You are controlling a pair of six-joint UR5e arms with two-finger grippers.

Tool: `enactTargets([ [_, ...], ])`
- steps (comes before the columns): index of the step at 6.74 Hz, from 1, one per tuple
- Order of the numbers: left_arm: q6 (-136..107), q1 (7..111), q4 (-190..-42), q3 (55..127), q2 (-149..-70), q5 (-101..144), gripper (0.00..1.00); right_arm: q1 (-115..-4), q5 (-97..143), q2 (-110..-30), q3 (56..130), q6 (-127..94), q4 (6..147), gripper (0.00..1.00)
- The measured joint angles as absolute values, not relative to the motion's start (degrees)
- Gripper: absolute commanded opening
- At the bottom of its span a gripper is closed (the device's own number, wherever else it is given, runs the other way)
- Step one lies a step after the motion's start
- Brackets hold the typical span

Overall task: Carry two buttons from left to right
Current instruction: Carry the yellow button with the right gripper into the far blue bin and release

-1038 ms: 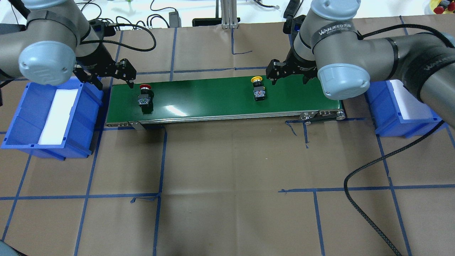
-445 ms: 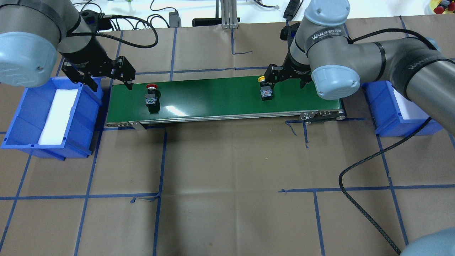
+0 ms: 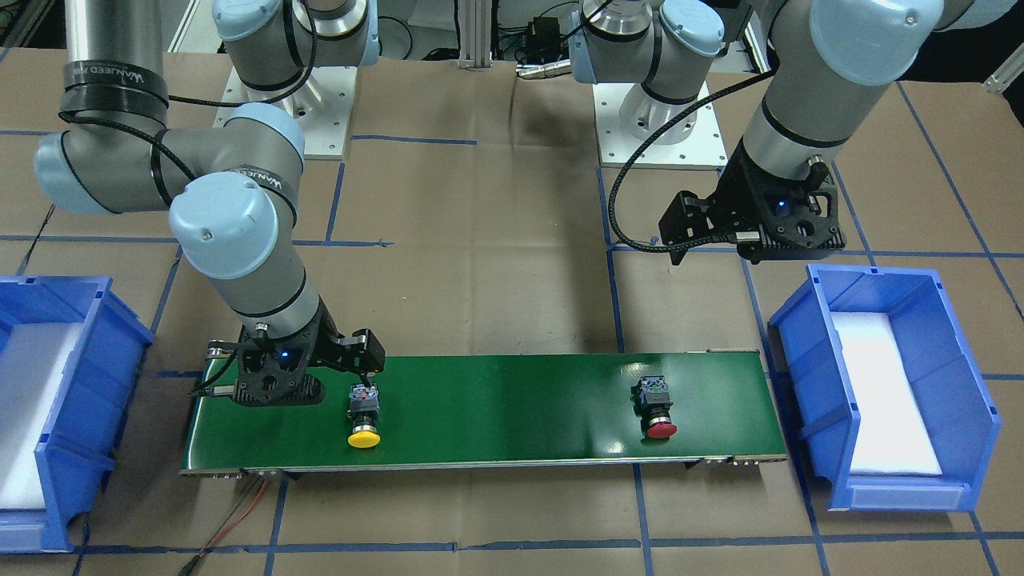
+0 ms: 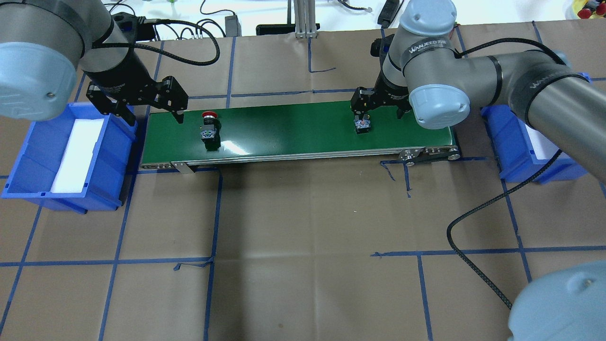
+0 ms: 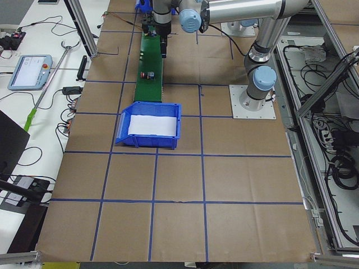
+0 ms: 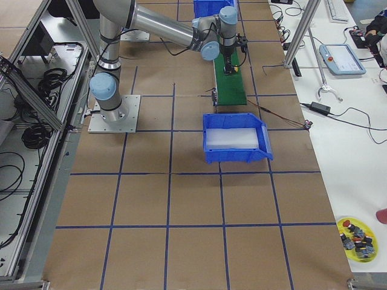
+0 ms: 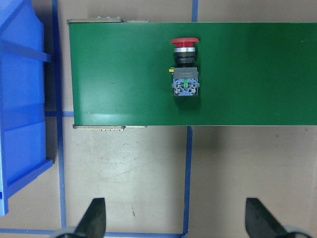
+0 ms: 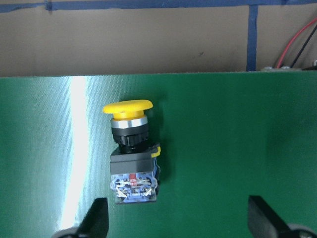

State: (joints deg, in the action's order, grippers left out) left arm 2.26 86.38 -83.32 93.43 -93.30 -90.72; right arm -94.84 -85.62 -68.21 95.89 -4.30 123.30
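The red-capped button (image 4: 209,127) lies on its side near the left end of the green conveyor belt (image 4: 293,128); it also shows in the left wrist view (image 7: 184,69) and the front view (image 3: 658,406). The yellow-capped button (image 3: 364,416) lies further right on the belt, largely hidden under my right gripper in the overhead view. My right gripper (image 8: 178,220) is open low over the belt, one finger (image 3: 366,360) right at the button's contact block (image 8: 132,183). My left gripper (image 4: 147,113) is open and empty, raised by the belt's left end.
A blue bin with a white liner (image 4: 28,161) stands left of the belt, and another blue bin (image 4: 513,161) stands at its right end. A black cable (image 4: 473,265) trails over the brown paper at the front right. Blue tape lines grid the table.
Both buttons have moved right along the belt. My right gripper has come down over the yellow button. My left arm has shifted slightly right.
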Motion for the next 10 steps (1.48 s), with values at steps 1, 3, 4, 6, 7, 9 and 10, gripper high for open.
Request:
enactTargets([
  [1, 2.1, 86.5, -83.5, 93.4, -93.3, -90.7, 1.00, -94.8, -85.5, -67.3, 95.6, -4.3, 123.3, 1.00],
  [3, 1.9, 86.7, -83.6, 93.4, -93.2, -90.7, 1.00, -94.8, -85.4, -65.8, 95.4, -4.3, 123.3, 0.99],
  [4, 1.8, 87.1, -83.5, 93.4, -93.1, -90.8, 1.00, -94.8, -85.4, -64.9, 95.3, -4.2, 123.4, 0.75],
  [6, 1.7, 87.6, -83.4, 93.3, -93.1, -90.8, 1.00, -94.8, -85.6, -63.8, 94.7, -4.0, 124.0, 0.07],
  [7, 1.7, 87.6, -83.4, 93.3, -93.1, -90.8, 1.00, -94.7, -85.8, -63.7, 94.6, -3.6, 123.8, 0.04],
  [9, 1.7, 87.6, -83.4, 93.3, -93.1, -90.8, 1.00, -94.3, -86.9, -64.4, 94.4, -2.9, 123.6, 0.04],
  [10, 1.7, 87.7, -83.4, 93.3, -93.1, -90.7, 1.00, -93.5, -88.5, -66.1, 93.7, -2.6, 122.7, 0.04],
])
